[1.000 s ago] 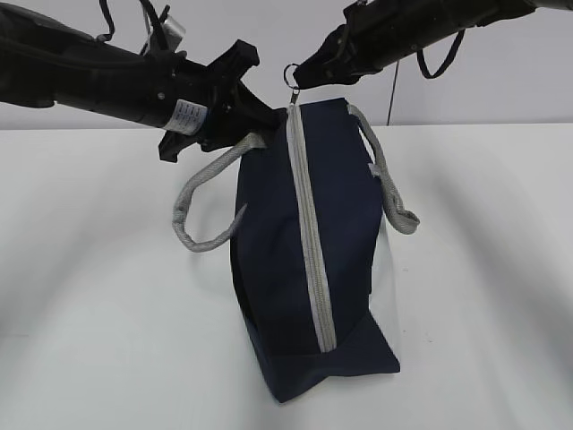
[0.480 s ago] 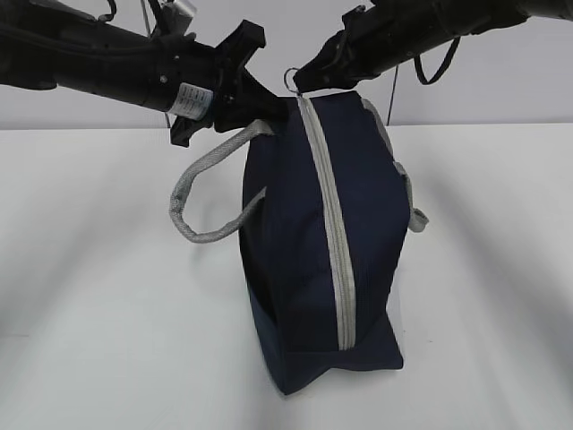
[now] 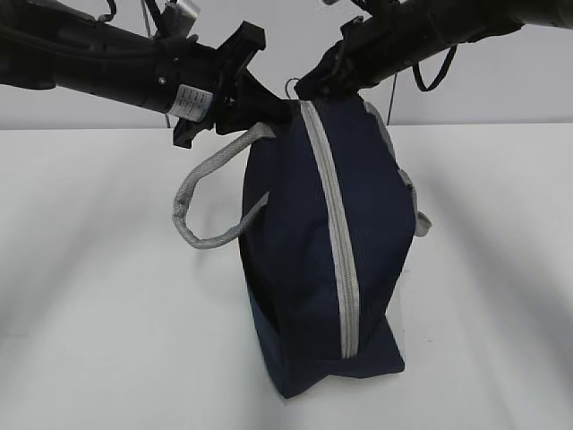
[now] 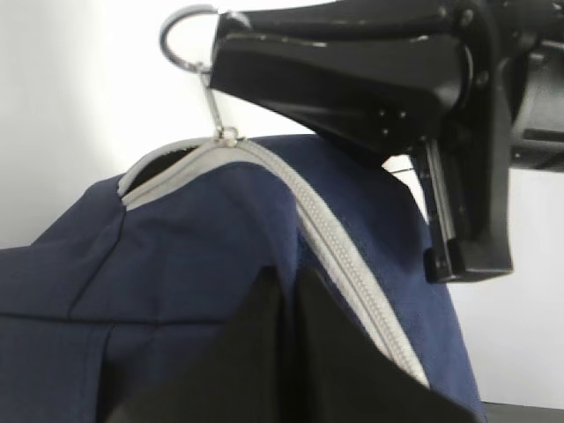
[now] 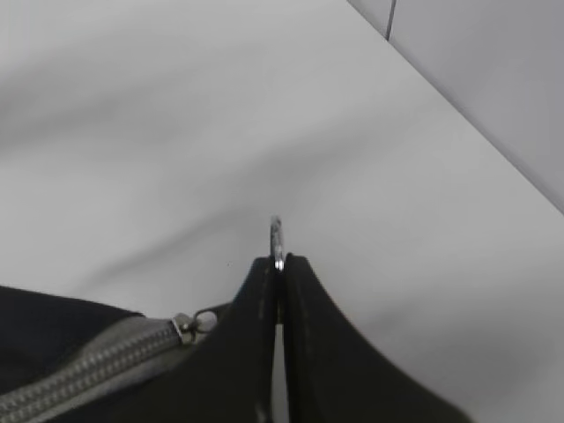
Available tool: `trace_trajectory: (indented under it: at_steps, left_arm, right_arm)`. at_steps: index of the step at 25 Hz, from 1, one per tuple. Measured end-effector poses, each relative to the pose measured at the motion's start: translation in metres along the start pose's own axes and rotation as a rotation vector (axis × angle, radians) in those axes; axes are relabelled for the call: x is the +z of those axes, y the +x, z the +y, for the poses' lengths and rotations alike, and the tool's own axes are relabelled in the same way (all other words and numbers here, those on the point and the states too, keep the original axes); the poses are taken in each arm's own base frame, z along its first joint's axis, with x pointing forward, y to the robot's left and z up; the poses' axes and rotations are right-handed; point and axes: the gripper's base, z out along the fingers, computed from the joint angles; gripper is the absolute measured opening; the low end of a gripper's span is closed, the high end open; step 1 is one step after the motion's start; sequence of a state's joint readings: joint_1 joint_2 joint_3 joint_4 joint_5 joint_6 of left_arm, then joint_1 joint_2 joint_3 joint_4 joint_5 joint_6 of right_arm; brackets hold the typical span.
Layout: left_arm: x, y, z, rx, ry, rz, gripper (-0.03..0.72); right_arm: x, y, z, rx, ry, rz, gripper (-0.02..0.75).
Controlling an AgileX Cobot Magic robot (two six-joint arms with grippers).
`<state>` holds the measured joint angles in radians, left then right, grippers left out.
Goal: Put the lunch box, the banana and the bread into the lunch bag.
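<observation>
The navy lunch bag [image 3: 313, 242] hangs from both grippers with its grey zipper [image 3: 333, 224] closed except for a short stretch at the top and its lower end on the table. My left gripper [image 3: 269, 112] is shut on the bag's fabric [image 4: 176, 238] beside the zipper [image 4: 352, 264]. My right gripper [image 3: 303, 90] is shut on the metal ring pull [image 5: 277, 236], which also shows in the left wrist view [image 4: 181, 40] at the zipper's upper end. The lunch box, the banana and the bread are out of view.
A grey webbing handle [image 3: 201, 193] loops out to the bag's left, and another [image 3: 407, 188] hangs on its right. The white table [image 3: 98, 296] lies all around the bag. A grey wall stands behind.
Both grippers have shifted the bag's top to the right, and the bag has turned and bulged. The right gripper has come lower onto the bag's top corner.
</observation>
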<state>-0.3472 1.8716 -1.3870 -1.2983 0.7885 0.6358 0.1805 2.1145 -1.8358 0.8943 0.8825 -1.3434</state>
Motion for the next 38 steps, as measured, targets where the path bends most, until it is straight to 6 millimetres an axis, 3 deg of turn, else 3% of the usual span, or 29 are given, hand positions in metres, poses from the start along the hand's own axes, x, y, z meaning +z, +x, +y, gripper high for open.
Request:
trace_trajectory:
  at_steps: [14, 25, 38]
  left_arm:
    - [-0.001, 0.003, 0.0, 0.057, -0.011, 0.048, 0.005]
    - [-0.003, 0.006, -0.001, 0.119, -0.007, 0.082, 0.005]
    - [-0.022, 0.003, -0.018, 0.285, -0.042, 0.053, 0.004]
  right_arm:
    - [-0.02, 0.015, -0.01, -0.085, -0.123, -0.053, -0.016]
    - [0.005, 0.03, -0.013, -0.031, -0.195, -0.116, -0.016]
    - [0.007, 0.032, -0.012, 0.015, -0.215, -0.083, -0.016]
